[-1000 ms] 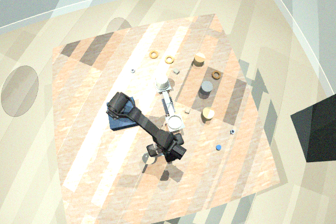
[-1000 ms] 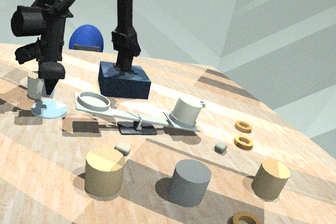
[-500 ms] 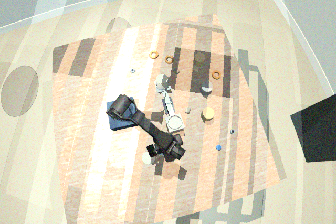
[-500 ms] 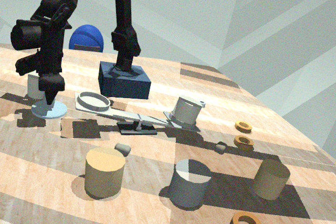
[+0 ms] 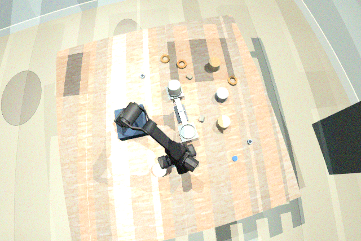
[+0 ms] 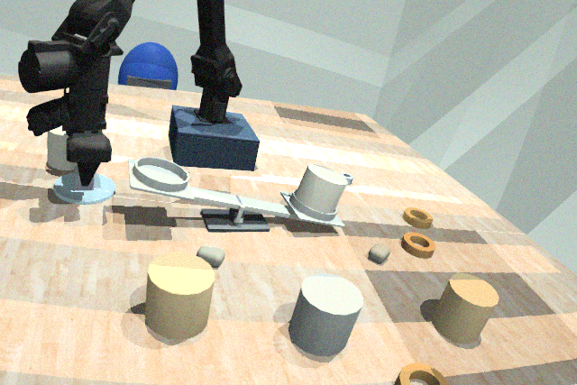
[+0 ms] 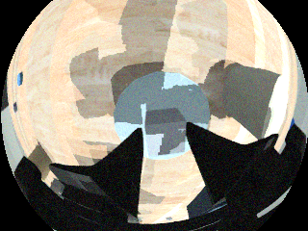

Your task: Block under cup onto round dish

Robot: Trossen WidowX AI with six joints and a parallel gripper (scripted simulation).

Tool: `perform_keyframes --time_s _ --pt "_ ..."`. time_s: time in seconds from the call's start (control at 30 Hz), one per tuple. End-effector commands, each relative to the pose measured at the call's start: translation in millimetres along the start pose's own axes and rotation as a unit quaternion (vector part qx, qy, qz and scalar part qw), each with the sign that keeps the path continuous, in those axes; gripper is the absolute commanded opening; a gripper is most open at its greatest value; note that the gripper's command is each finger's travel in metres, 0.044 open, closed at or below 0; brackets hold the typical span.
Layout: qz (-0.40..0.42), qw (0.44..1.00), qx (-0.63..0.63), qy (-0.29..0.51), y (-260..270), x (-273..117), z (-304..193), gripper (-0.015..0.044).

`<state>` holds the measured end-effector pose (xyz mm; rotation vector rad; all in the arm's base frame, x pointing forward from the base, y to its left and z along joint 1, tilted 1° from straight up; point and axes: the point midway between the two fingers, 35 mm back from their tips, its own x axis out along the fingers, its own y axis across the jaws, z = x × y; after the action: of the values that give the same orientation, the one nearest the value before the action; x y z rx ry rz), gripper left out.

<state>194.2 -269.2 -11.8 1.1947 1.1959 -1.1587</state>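
Resting on the dish (image 6: 105, 189) (image 7: 130, 96), the block (image 7: 164, 120) sits between the partly open jaws (image 6: 87, 184)

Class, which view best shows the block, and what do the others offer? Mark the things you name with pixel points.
The wrist view: it looks down on the block (image 7: 165, 124) between the fingertips, over the round dish (image 7: 130, 103) (image 6: 62, 188). The exterior view shows only a pale bit behind the finger; the top view hides it under the arm (image 5: 158, 134).
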Motion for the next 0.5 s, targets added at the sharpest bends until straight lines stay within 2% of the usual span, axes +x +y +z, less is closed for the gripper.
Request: perform_keyframes --time_s 0.0,0.13,0.2,0.3,0.47 --pt "0.0 1.0 0.0 0.0 0.2 -0.3 0.3 0.0289" --pt "0.0 1.0 0.0 0.0 0.2 -0.3 0.3 0.0394" --pt "0.0 1.0 -0.001 0.0 0.5 -12.6 0.8 0.044" --pt "-0.002 1.0 -0.002 0.001 -0.5 -53.4 -0.7 0.044" --pt "-0.002 1.0 -0.002 0.001 -0.6 -59.1 -0.9 0.044"
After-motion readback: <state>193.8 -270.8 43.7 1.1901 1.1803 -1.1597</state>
